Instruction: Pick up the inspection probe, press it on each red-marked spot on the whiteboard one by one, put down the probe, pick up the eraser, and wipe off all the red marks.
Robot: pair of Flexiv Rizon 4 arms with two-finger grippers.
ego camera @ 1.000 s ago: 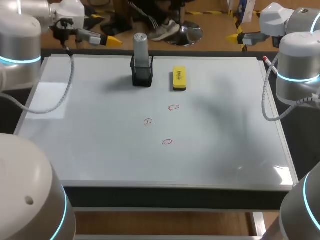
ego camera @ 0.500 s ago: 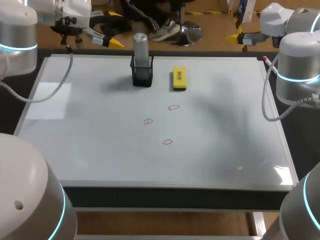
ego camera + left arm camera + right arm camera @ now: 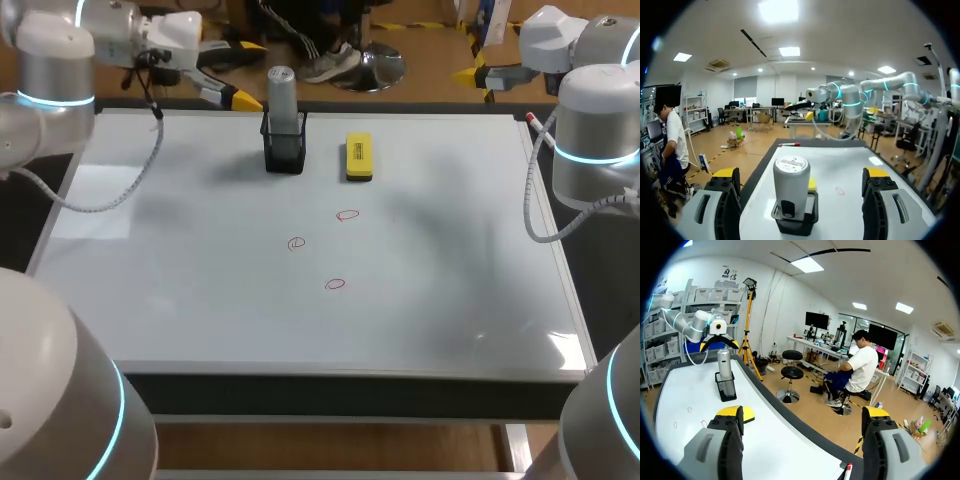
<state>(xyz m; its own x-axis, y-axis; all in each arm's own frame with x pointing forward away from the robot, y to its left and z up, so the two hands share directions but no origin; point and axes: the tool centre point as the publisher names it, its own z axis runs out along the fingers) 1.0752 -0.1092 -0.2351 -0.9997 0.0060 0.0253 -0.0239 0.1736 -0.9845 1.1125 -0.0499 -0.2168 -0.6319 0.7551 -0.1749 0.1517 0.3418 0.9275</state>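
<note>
The grey cylindrical inspection probe point(image 3: 281, 95) stands upright in a black holder point(image 3: 284, 152) at the whiteboard's point(image 3: 450, 300) far edge. To its right lies the yellow eraser point(image 3: 358, 157). Three small red marks point(image 3: 347, 215) point(image 3: 296, 243) point(image 3: 335, 284) sit mid-board. My left gripper point(image 3: 238, 73) hangs open just left of the probe, apart from it. In the left wrist view the probe point(image 3: 791, 182) stands ahead of the open left gripper point(image 3: 802, 174), in line with the gap. My right gripper point(image 3: 476, 83) is open past the far right edge; from it the probe point(image 3: 724, 365) is far off.
A red marker pen point(image 3: 535, 122) lies at the board's far right corner. The board's metal frame point(image 3: 560, 270) runs along the right side. My right arm's cable point(image 3: 527, 200) hangs over that edge.
My left arm has swung to the right along the far edge, bringing its open gripper close to the probe. The right arm has kept still.
</note>
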